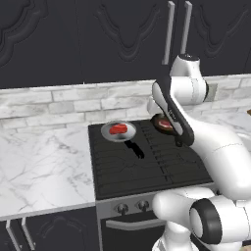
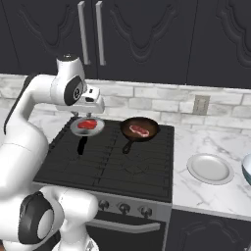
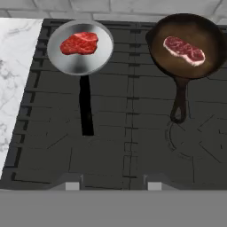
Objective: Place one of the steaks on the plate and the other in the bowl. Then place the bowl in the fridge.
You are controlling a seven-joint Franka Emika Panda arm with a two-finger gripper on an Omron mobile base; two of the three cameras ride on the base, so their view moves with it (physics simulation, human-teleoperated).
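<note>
Nothing is being held by the gripper (image 3: pixel 110 184), whose jaws are standing partly open above the stove (image 2: pixel 112 162). One steak (image 3: pixel 80 43) is lying in the silver pan (image 3: pixel 80 46) at the stove's back left; the other steak (image 3: pixel 184 49) is sitting in the dark skillet (image 3: pixel 186 44) at its back right. The plate (image 2: pixel 210 168) is waiting on the counter right of the stove, beside the bowl (image 2: pixel 247 169). A steak is likely being missed if the pan rim is struck, or dropped over the grates. Open room is being left over the stove's front.

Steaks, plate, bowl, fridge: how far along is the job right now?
Nothing is done yet. One steak lies in the silver pan, the other steak in the dark skillet. The gripper hovers above the stove, holding nothing. The plate sits bare on the counter.
</note>
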